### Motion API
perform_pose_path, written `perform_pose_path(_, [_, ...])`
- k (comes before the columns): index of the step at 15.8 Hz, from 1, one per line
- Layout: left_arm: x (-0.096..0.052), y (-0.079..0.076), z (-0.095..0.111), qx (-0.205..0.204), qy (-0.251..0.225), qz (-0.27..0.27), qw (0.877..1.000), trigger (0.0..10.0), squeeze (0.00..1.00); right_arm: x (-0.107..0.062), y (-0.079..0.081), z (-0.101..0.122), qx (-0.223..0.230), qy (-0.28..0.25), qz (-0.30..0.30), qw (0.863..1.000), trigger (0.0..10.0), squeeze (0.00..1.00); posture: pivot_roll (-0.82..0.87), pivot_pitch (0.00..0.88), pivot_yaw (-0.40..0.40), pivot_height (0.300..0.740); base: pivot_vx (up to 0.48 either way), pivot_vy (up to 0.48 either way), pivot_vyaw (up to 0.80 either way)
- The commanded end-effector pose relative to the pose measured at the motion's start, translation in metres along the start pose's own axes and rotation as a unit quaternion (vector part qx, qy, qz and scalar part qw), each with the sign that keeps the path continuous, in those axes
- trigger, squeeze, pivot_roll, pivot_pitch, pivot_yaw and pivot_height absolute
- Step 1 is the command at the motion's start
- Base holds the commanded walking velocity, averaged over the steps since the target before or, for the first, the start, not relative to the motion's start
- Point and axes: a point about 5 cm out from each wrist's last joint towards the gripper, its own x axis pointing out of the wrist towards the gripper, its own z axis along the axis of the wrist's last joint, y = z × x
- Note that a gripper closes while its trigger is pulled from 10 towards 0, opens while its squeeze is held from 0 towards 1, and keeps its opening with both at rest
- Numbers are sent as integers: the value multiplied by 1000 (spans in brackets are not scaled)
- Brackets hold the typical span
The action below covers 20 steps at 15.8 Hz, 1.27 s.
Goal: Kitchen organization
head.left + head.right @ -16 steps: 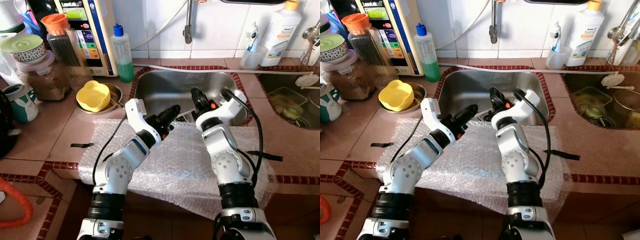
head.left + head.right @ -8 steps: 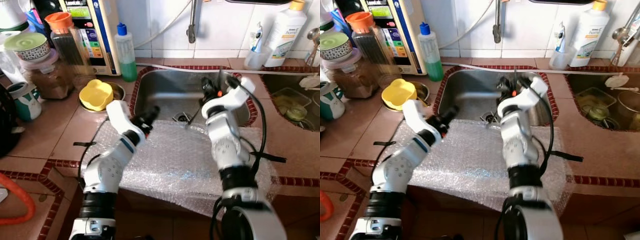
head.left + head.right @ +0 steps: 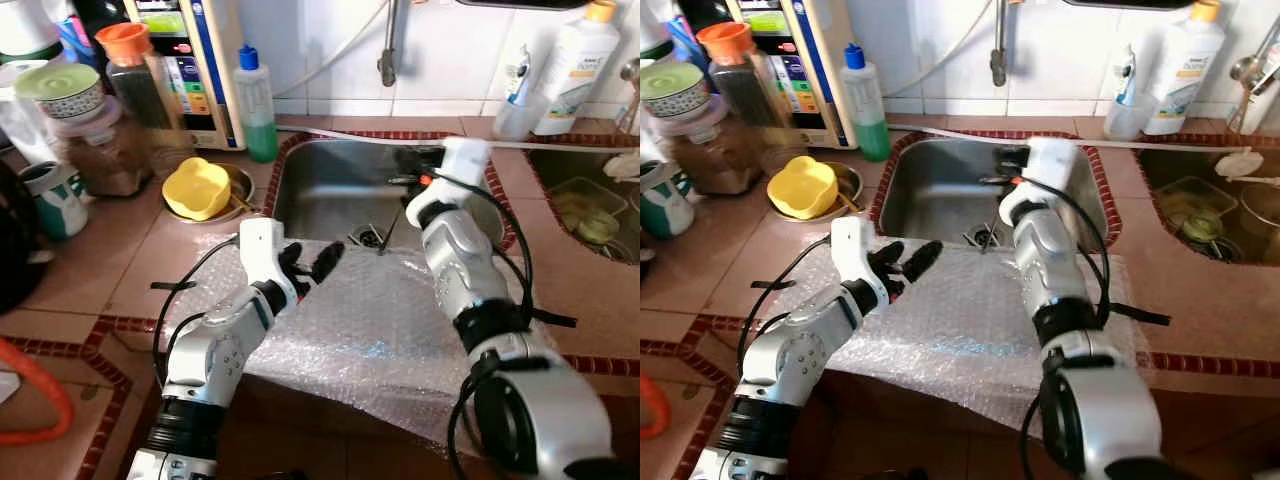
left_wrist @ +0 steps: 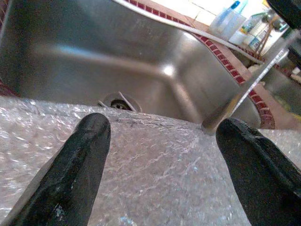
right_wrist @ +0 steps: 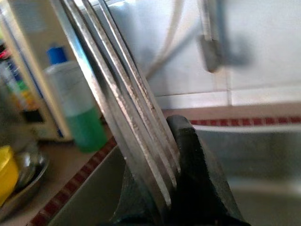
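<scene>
The right pincer (image 3: 412,182) is up over the steel sink (image 3: 330,180), clamped on a metal fork (image 5: 127,99). In the right wrist view the tines sit pressed between the two black fingers (image 5: 193,183). From the head views the fork's thin handle slants down out of the pincer to the sink's near edge, its lower end close to the drain (image 3: 366,237) and to the far edge of the bubble wrap (image 3: 370,330).

That bubble wrap is spread on the tiled worktop (image 3: 110,270) just in front of the sink and hangs over the worktop's front edge. The left pincer (image 3: 309,267) hangs over the wrap on the sink's near side, its fingers (image 4: 80,160) spread well apart with nothing between them. The left wrist view looks across the wrap into the basin, with the fork's handle angling down by one fingertip.

Beside the sink on the robot's left, a yellow bowl (image 3: 197,188) sits in a small metal dish. A green soap bottle (image 3: 257,108) stands at the sink's far corner on that side, near the tall jars (image 3: 110,130). A white bottle (image 3: 572,60) stands against the wall tiles beyond the sink on the robot's right.
</scene>
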Motion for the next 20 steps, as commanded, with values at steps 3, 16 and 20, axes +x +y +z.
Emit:
perform_pose_path(3, [-4, 2, 1, 29, -2, 3, 1000, 10000, 1000, -9, -16, -20, -85, 65, 4, 994, 0, 0, 93, 70, 69, 740, 0, 0, 0])
perform_pose_path(16, [-4, 0, 6, 55, -13, -3, 998, 10000, 0, -23, -23, -47, -236, 132, 11, 963, 10000, 1000, 94, 71, 74, 740, 0, 0, 0])
perform_pose_path(20, [-3, -1, 6, 62, -18, -6, 998, 10000, 0, -25, -27, -45, -233, 119, -7, 965, 10000, 1000, 88, 67, 77, 740, 0, 0, 0])
